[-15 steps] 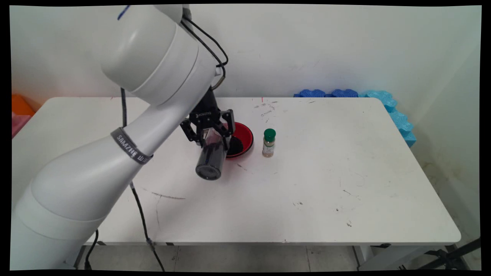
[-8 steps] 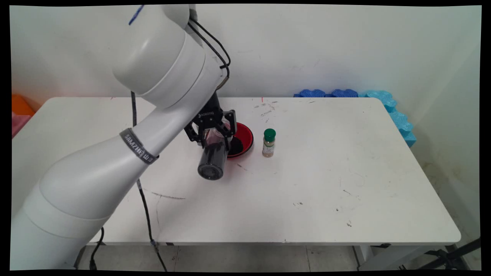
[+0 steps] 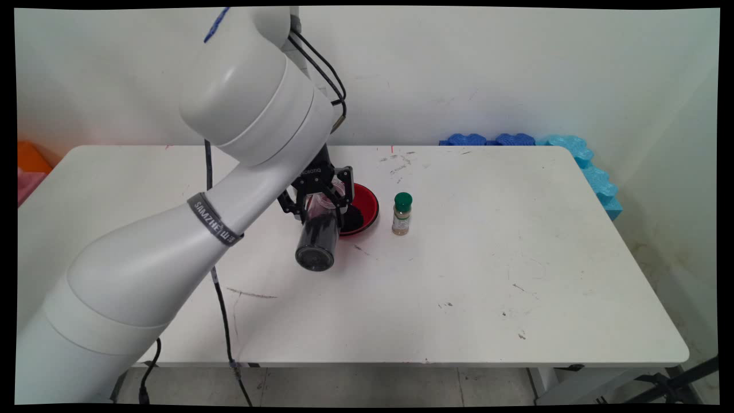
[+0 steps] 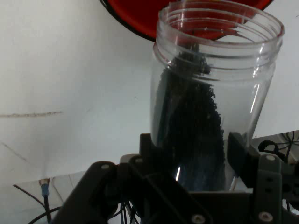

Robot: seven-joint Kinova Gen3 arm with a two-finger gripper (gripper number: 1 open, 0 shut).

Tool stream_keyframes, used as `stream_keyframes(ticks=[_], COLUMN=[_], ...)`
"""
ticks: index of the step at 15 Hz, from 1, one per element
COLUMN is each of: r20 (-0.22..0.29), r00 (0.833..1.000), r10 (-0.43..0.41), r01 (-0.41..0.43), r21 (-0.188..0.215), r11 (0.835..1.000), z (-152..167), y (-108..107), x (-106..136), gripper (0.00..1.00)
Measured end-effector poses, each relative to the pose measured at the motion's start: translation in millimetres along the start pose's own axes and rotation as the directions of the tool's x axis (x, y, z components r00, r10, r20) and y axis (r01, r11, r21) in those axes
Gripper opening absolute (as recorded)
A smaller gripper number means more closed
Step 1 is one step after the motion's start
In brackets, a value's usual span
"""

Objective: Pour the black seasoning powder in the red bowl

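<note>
My gripper (image 3: 319,196) is shut on a clear plastic jar (image 3: 316,235) partly filled with black granules. The jar is tipped over, its base toward the camera and its open mouth toward a red bowl (image 3: 371,202). A small heap of black granules (image 3: 351,217) lies in the bowl. In the hand view the gripper (image 4: 191,150) clamps the jar (image 4: 212,102) from both sides, with the fingers (image 4: 237,148) pressed on its wall. The granules lie along the jar's lower side, and the red bowl (image 4: 135,14) sits just beyond the mouth. A small spice bottle (image 3: 402,214) with a green cap stands right of the bowl.
Blue foam pieces (image 3: 579,155) line the table's far right corner and right edge. An orange object (image 3: 31,158) sits off the table's left end. Black cables (image 3: 221,310) hang from the arm over the table's front left. The white table (image 3: 516,275) is scuffed.
The gripper with the jar has stayed in nearly the same place, close to the red bowl. Bowl and spice bottle have not moved.
</note>
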Motion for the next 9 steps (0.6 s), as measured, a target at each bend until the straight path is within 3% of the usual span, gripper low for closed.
stream_keyframes(ticks=[9], r20=[0.02], r00=[0.999], r10=[-0.048], r01=[0.048], r21=[0.021], r11=[0.999], z=[0.1], y=[5.8], x=[6.2], gripper=[0.0])
